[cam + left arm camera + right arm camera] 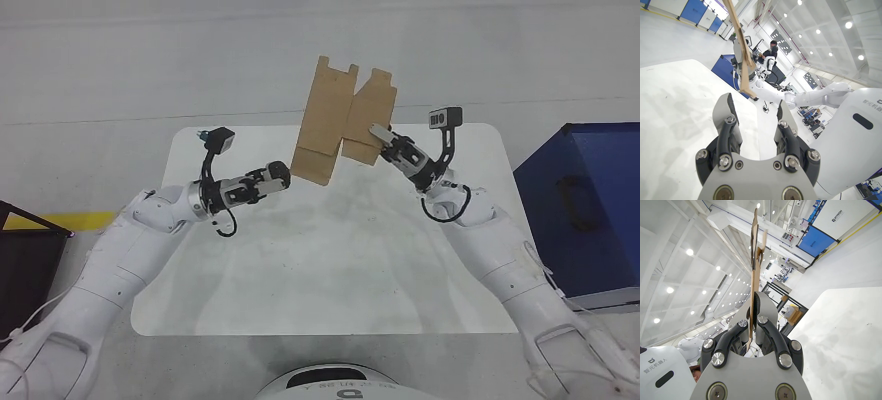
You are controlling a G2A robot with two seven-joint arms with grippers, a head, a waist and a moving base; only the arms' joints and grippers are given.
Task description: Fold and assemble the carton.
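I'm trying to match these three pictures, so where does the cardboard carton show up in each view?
Top view: the carton, flattened, held over the table's far edge by the right gripper.
Left wrist view: carton edge-on, beyond the open left gripper.
Right wrist view: carton edge-on, clamped in the right gripper.
Shared landmark: the white table.

This is a large factory-style robotics hall: high above the right tool (754, 294) runs a white girder ceiling (677, 275) with rows of round lamps (689, 252), beyond that tool blue-and-white machine cabinets (814, 242) line a pale polished floor (838, 266), and past it a black-framed rack (789, 296) holds cardboard boxes (794, 313) near the white worktop (838, 332).
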